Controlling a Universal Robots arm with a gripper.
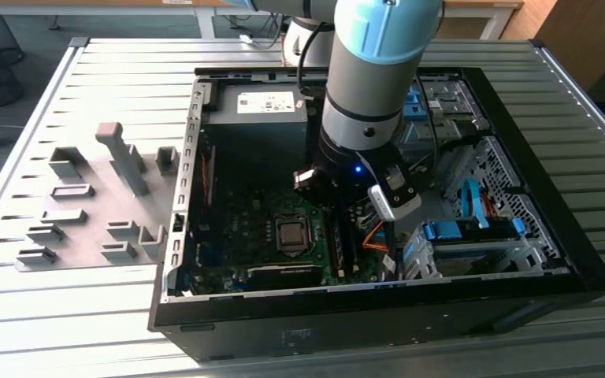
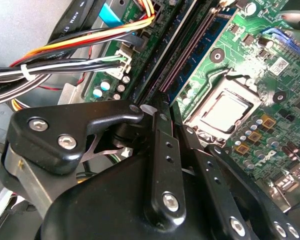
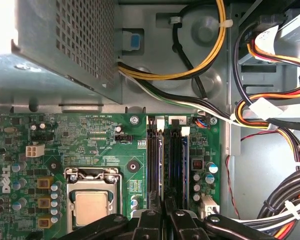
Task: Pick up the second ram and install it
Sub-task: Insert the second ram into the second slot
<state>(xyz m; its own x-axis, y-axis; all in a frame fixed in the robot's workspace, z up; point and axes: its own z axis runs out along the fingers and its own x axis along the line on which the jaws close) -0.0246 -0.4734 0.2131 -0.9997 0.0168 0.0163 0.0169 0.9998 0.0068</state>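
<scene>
gripper [image 3: 165, 212] sits low over the slots [image 3: 167, 160], fingers clamped near-shut on the second ram [image 3: 182, 165]; i judge a square, even press matters.

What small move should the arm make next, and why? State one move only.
Probably a short, slow press straight down. The gripper hangs just above the long black memory slots on the green motherboard, lined up with them. Whether a stick is seated there I cannot tell.
</scene>
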